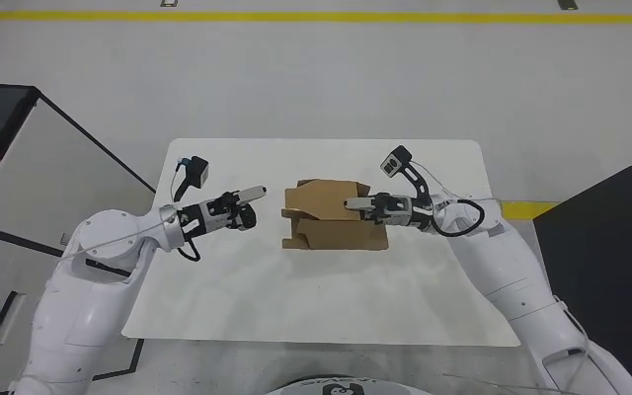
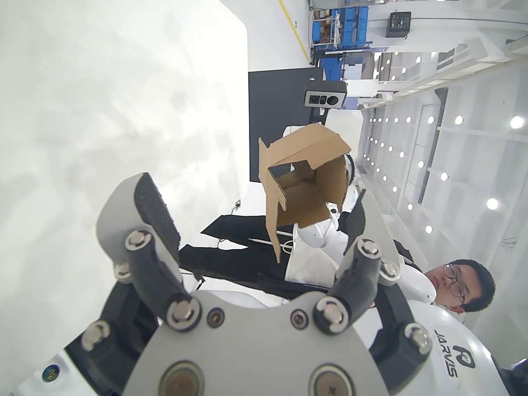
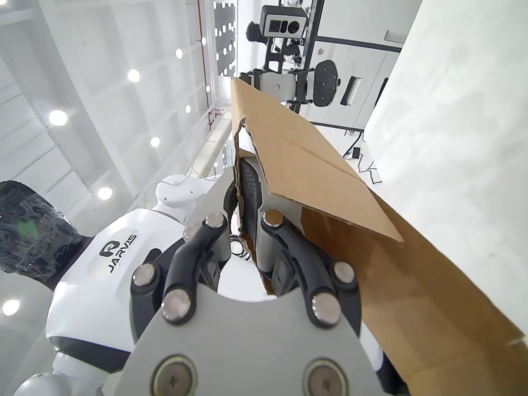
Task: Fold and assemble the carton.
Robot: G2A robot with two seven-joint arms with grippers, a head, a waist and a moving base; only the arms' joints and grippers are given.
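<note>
Carton [image 1: 331, 219] hangs half-formed above the middle of the table [image 1: 434, 296], one wall pinched by my right gripper [image 3: 243, 185]; I judge the thin card could tear or slip. Beyond, my left gripper [image 1: 253, 204] hovers spread, apart, leaving loose flaps unsupported.

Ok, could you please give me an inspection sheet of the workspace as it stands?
Surface: white table, flat, with rounded corners.
Job's things: brown carton over the table's middle, partly opened, flaps still loose, open end facing the left gripper.
Clutter: nothing seen.
Grippers: left gripper, jaws open, apart from the carton; right gripper, jaws shut on the edge of a carton panel.
Cables: black cable loops at the right wrist.
Surroundings: yellow floor line beyond the table; dark panel at the right, light grey panels with black frame at the left.
</note>
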